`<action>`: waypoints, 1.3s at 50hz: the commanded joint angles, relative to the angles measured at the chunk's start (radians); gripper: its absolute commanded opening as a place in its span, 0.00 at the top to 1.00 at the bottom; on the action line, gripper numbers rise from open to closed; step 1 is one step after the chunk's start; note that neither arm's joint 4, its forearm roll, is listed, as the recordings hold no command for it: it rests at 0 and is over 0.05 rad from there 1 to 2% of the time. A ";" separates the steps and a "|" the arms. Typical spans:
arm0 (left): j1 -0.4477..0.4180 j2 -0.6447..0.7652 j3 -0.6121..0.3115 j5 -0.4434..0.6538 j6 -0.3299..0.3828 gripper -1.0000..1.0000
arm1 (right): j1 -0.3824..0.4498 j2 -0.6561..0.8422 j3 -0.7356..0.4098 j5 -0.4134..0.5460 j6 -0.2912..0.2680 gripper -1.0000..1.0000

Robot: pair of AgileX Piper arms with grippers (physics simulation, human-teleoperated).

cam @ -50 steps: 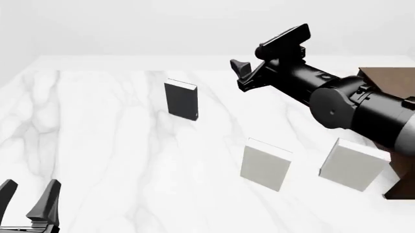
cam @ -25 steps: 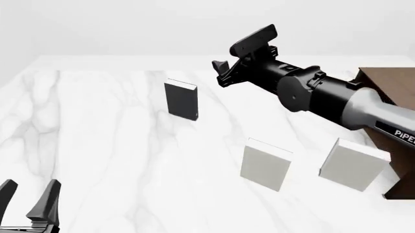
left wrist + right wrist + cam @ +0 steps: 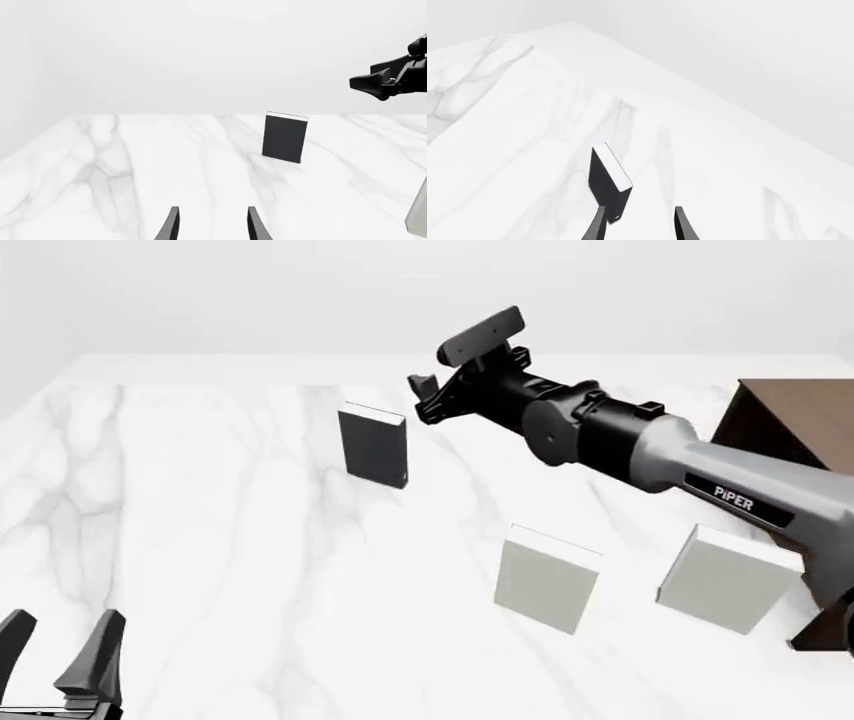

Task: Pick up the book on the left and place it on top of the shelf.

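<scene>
On the white marbled table, the right gripper is seen shifted further left than half a second ago, now poised just above and beside the upright black book. Its fingers are spread apart and nothing is held or touched. Two pale books stand nearer, the shelf at right; the left gripper is parted, idle.

black book: 1 | white-grey books: 2 | shelf: 1 | arms: 2
</scene>
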 commanded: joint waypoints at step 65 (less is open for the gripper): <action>0.000 0.000 0.000 0.000 0.000 0.00 | 0.022 0.343 -0.260 0.007 0.032 0.00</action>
